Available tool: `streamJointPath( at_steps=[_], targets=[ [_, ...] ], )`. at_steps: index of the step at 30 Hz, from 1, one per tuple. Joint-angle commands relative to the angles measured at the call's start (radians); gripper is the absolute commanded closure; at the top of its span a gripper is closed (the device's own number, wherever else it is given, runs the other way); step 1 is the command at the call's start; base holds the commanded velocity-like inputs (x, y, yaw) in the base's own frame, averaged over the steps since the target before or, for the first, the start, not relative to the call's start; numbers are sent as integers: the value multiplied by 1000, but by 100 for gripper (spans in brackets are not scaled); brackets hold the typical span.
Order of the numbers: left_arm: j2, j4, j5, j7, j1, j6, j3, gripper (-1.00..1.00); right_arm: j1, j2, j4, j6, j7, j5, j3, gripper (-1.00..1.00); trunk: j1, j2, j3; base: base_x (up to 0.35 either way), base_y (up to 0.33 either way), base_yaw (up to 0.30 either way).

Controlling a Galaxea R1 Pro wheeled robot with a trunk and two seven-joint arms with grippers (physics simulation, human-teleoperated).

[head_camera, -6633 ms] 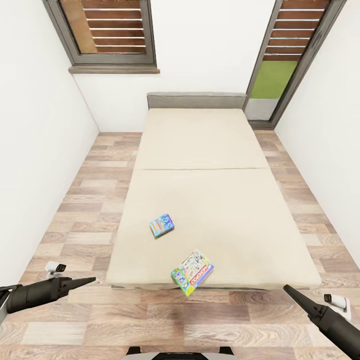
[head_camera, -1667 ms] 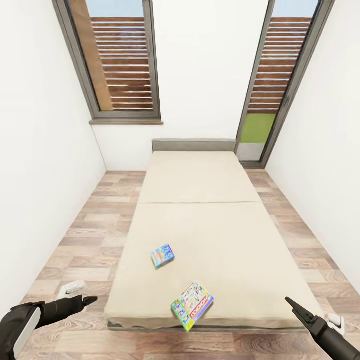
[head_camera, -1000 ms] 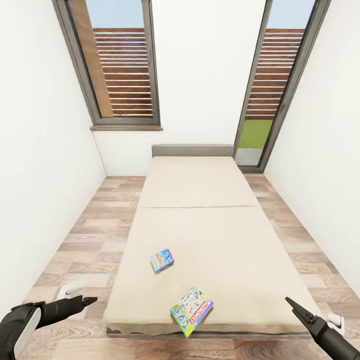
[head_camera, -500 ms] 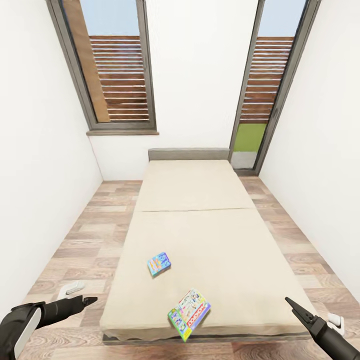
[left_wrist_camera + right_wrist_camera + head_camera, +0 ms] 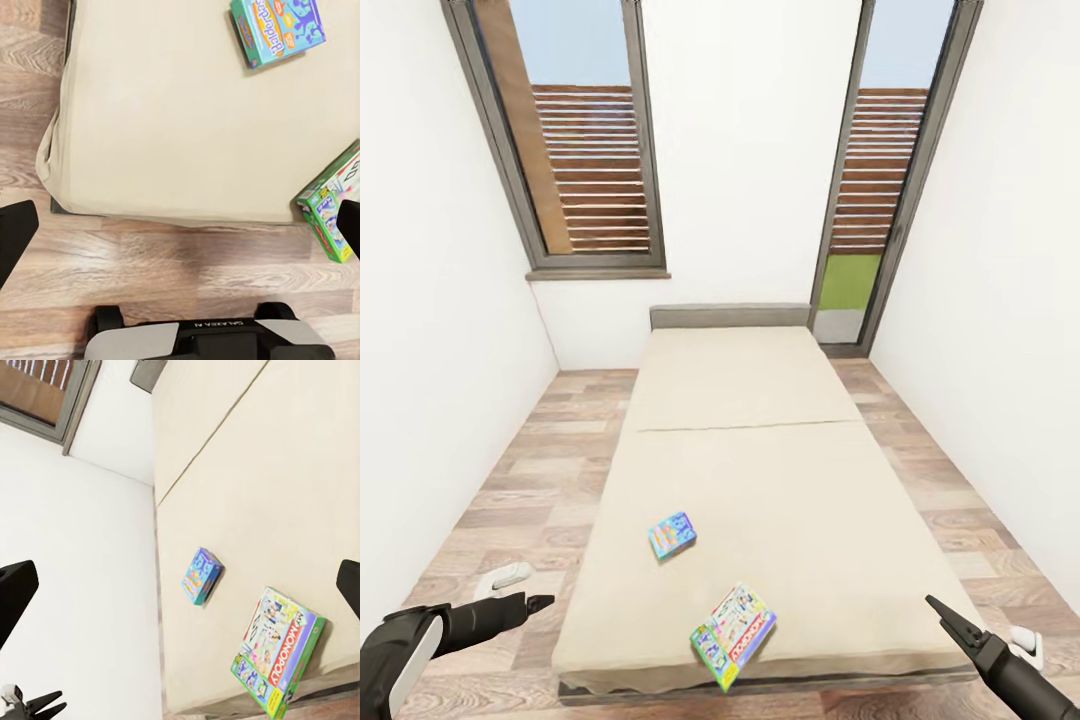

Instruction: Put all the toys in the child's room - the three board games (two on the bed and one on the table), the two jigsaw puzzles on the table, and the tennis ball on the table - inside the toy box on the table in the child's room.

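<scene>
Now, green-edged game (image 5: pixel 733 635): overhangs bed (image 5: pixel 760 480) foot edge.
Blue game (image 5: pixel 672 535): further in, leftward.
Left gripper (image 5: pixel 540 603), right gripper (image 5: pixel 932 605): fingers apart, over floor (image 5: pixel 510 480).

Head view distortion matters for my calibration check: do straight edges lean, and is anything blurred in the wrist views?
Head view: wide-angle, the window frames lean and the bed tapers strongly; lighting flat, shadows faint. Left wrist view: sharp, the box lettering readable. Right wrist view: the green-edged box crisp, no glare.

2 board games (image 5: pixel 279 651) on bed (image 5: pixel 285 487)
</scene>
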Motion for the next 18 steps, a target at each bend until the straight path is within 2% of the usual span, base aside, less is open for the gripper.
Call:
streamJointPath(
  at_steps=[1,18],
  targets=[
    [0,0,1,-2,-1,7,2,-100,0,0,-1,7,-1,-6,0,-100,1,-2,0,0,0,-30],
    [0,1,-14,-2,-1,6,2,-100,0,0,-4,6,-4,-6,0,-100,1,-2,28,0,0,0]
  ],
)
